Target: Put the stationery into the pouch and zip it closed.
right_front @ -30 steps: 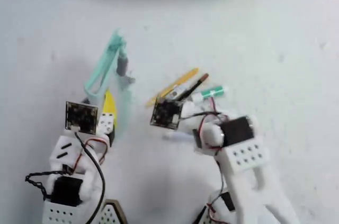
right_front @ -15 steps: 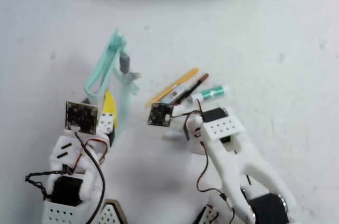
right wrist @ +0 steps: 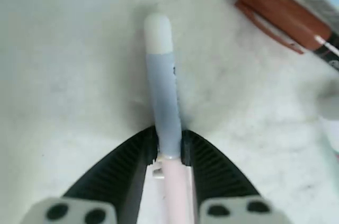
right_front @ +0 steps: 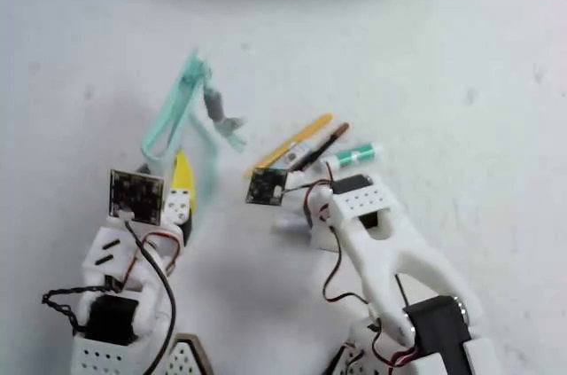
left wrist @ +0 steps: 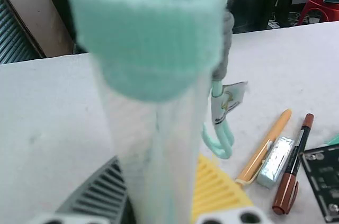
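My left gripper (right_front: 178,183) (left wrist: 159,184) is shut on the lower edge of the pouch (right_front: 182,113) (left wrist: 153,49), a see-through sleeve with teal trim that stands upright on the table. A grey zip pull with a tag (right_front: 221,120) (left wrist: 226,97) hangs off the pouch's side. My right gripper (right_front: 297,224) (right wrist: 168,139) is shut on a pale blue and pink pen (right_front: 285,226) (right wrist: 161,81) lying on the table. Just behind it lie an orange pen (right_front: 297,140) (left wrist: 265,147), a brown marker (right_front: 330,138) (right wrist: 280,15), a small silver eraser (left wrist: 275,155) and a green-and-white stick (right_front: 354,156).
The white table (right_front: 425,65) spreads wide behind and to the right of the stationery. Its far edge runs along the back, with dark room clutter beyond it. Both arm bases (right_front: 115,322) crowd the near edge.
The right arm has swung its wrist down and left over the pale blue pen, its upper arm now trailing to the lower right. The pouch's zip tag has swung to the right.
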